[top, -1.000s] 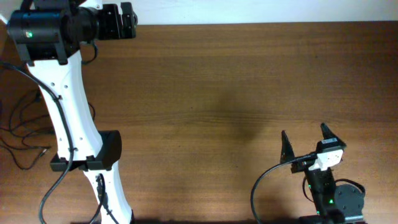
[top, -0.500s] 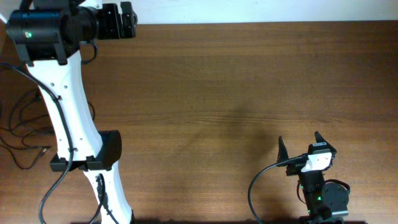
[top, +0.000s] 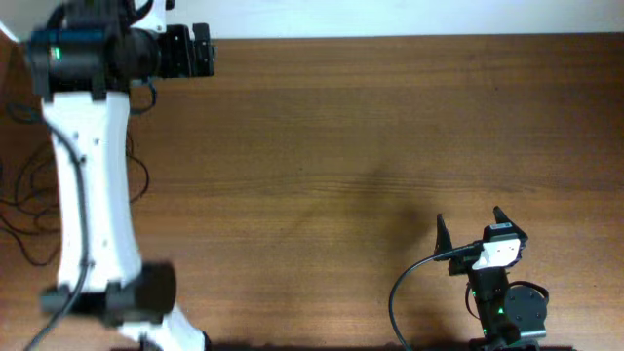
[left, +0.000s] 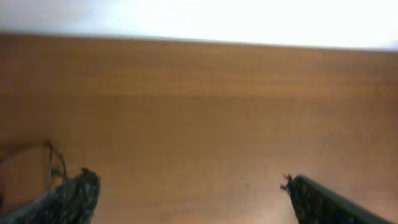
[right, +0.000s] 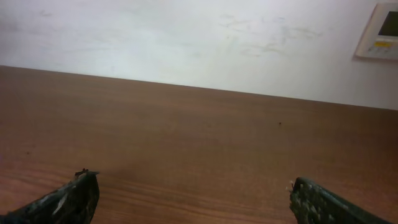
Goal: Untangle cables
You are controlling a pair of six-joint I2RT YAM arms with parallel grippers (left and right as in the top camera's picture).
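The cables (top: 27,226) are thin black cords lying in loose loops at the table's far left edge, partly hidden by my left arm. A thin loop of cable (left: 51,163) also shows in the blurred left wrist view, beside the left finger. My left gripper (top: 203,51) is open and empty at the table's far left back corner, well away from the loops. My right gripper (top: 471,226) is open and empty near the front right, over bare wood; its fingers frame bare table in the right wrist view (right: 193,199).
The brown wooden table (top: 351,146) ends at a white wall along the back. A thick black arm cable (top: 405,283) curls beside the right arm's base. A small wall panel (right: 380,30) shows at the top right of the right wrist view.
My left arm has swung, its lower links shifting to the left, and it is blurred by motion. My right gripper moved down a second ago and has since stayed still.
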